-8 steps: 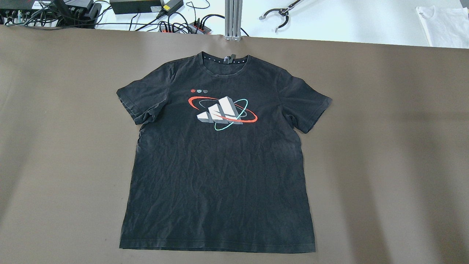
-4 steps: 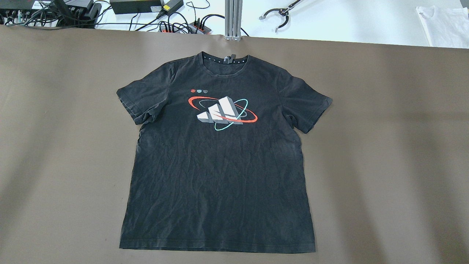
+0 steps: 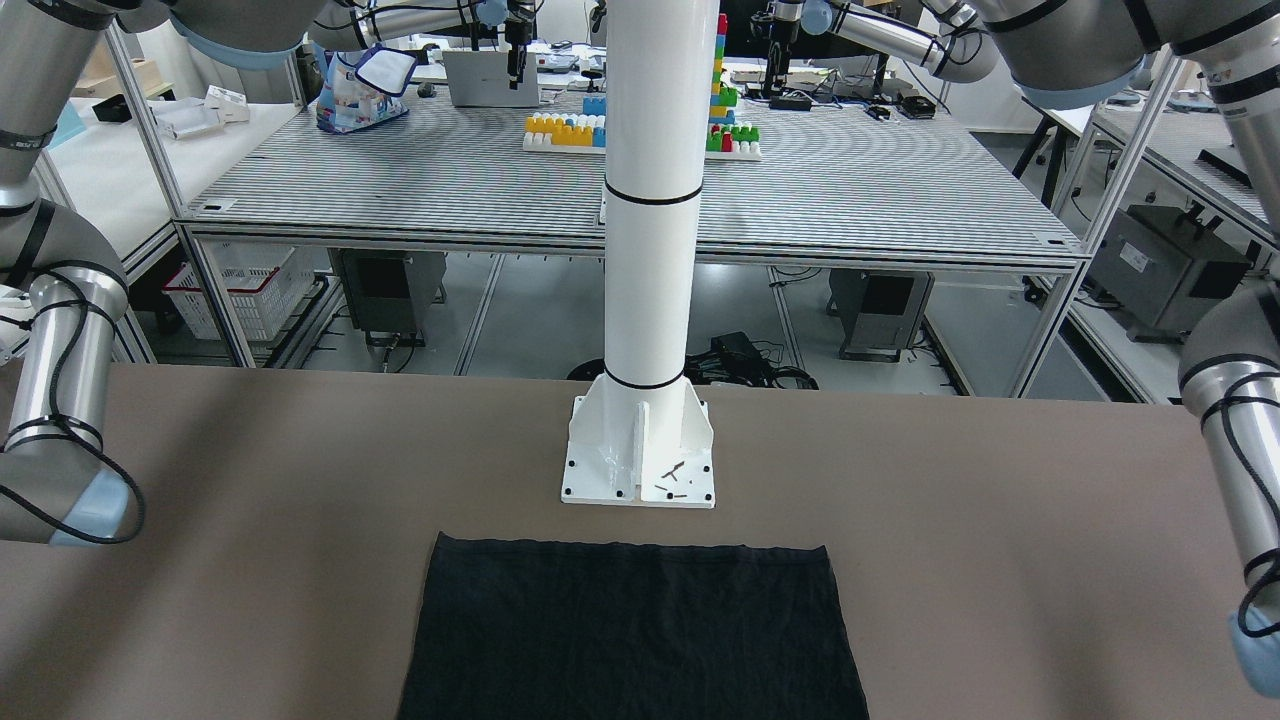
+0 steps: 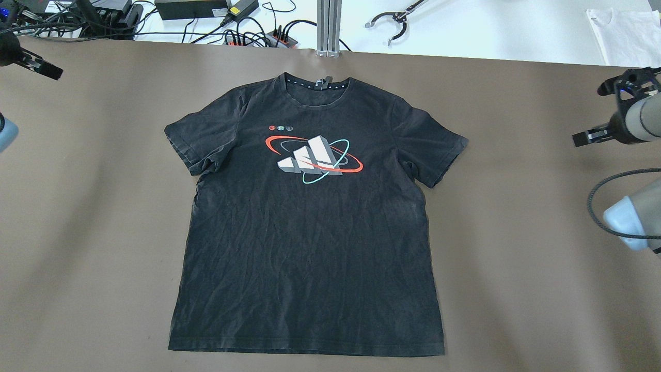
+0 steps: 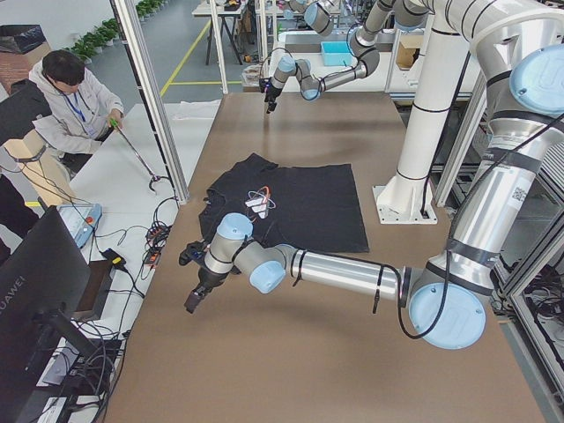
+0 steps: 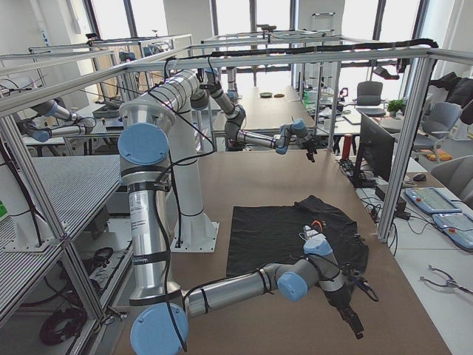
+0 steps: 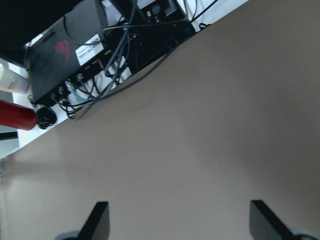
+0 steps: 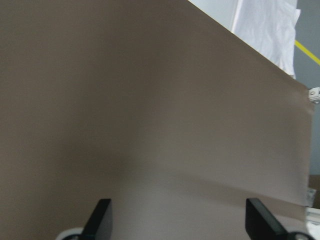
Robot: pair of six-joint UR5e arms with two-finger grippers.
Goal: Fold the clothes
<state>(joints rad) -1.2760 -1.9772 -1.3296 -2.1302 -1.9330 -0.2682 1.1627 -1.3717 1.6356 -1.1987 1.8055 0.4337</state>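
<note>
The clothes are one black T-shirt (image 4: 310, 222) with a white, red and teal print on the chest. It lies flat and face up on the brown table (image 4: 516, 232), collar at the far edge. In the front-facing view only its hem half (image 3: 630, 630) shows. My left gripper (image 7: 180, 225) hovers over bare table near the far left corner, open and empty, and one of its fingers (image 4: 49, 71) shows overhead. My right gripper (image 8: 181, 220) is open and empty over bare table at the right edge (image 4: 594, 113), well apart from the right sleeve.
The white pole's base plate (image 3: 638, 450) stands just behind the shirt's hem. Cables and power boxes (image 4: 103, 15) crowd the far left edge. An aluminium post (image 4: 328, 26), a grabber tool (image 4: 392, 23) and a white cloth (image 4: 625, 36) are beyond the far edge. A seated person (image 5: 62, 97) holds the grabber.
Both grippers have come into the overhead view, the left at the far left corner and the right at the right edge. The T-shirt has not moved.
</note>
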